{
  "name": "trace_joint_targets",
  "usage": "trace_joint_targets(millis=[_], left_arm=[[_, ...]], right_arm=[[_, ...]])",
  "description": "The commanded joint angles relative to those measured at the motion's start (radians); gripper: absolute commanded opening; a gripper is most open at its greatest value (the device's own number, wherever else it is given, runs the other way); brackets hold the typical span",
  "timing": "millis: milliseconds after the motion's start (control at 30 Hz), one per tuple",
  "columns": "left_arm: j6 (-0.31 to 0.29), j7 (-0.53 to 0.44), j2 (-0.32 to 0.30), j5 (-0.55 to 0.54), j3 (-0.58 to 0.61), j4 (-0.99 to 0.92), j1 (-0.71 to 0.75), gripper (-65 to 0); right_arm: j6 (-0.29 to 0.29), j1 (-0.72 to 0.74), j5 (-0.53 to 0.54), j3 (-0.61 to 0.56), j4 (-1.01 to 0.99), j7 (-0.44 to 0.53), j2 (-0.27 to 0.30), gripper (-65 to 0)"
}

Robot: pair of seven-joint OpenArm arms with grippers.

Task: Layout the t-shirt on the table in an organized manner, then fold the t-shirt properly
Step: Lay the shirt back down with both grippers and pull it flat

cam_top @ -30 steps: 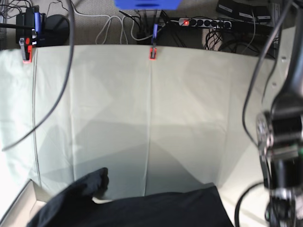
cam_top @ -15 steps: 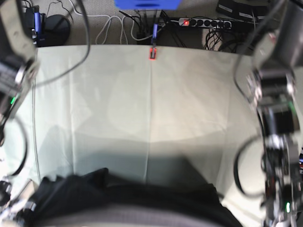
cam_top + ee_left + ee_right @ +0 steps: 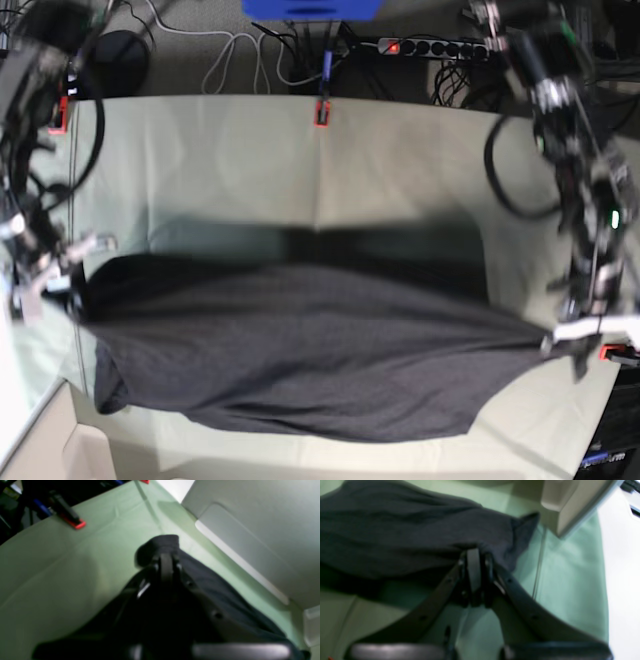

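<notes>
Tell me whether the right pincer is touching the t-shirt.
Touching. The right wrist view shows the right pincer shut on a bunched edge of the t-shirt.

1. We are reaching our right arm down the nine o'clock side of the base view, its cabled links running from eleven o'clock toward the wrist.
2. We are pinching our right gripper tight, jaws pressed together on an edge of the t-shirt.
3. We are extending our left arm down the three o'clock side, from one o'clock toward four.
4. We are clamping our left gripper closed on the opposite edge of the same cloth, fingers meeting at the tips.
</notes>
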Motion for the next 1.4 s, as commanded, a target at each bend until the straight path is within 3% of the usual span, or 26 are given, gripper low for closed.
trace_joint_targets(millis=[0,33,233,467,933,1133,1367], left_arm=[[-0.003,-0.028,-0.001,0.003,-0.015,0.038,0.02,-64.9],[-0.003,-0.028,0.005,0.003,-0.025,0.061,0.053,-64.9],[-0.003,-0.034,0.019,-0.016,-0.081,0.096,0.194,-64.9],[-0.003,-0.028,-0.006,-0.23,-0.22,0.086,0.284,-64.9],[-0.003,-0.026,-0.006,-0.258,-0.235,-0.028,0.304,-64.9],[-0.003,-0.026,-0.006,-0.258,-0.235,-0.023,0.304,-64.9],[-0.003,-0.026,-0.006,-0.258,-0.235,-0.023,0.293,-64.9]], right_arm=[[0.025,-0.02,0.028,0.021,0.044,0.032,0.0,-63.8],[0.062,-0.052,0.045,0.042,0.072,0.032,-0.016,-63.8],[0.062,-0.227,0.088,0.131,0.138,-0.008,-0.079,-63.9],[0.062,-0.35,0.085,0.232,0.146,-0.006,-0.155,-64.0],[0.062,-0.479,0.082,0.245,0.147,-0.006,-0.15,-63.7],[0.062,-0.467,0.082,0.241,0.147,-0.012,-0.15,-63.5],[0.062,-0.257,0.062,0.217,0.136,-0.017,-0.15,-63.5]])
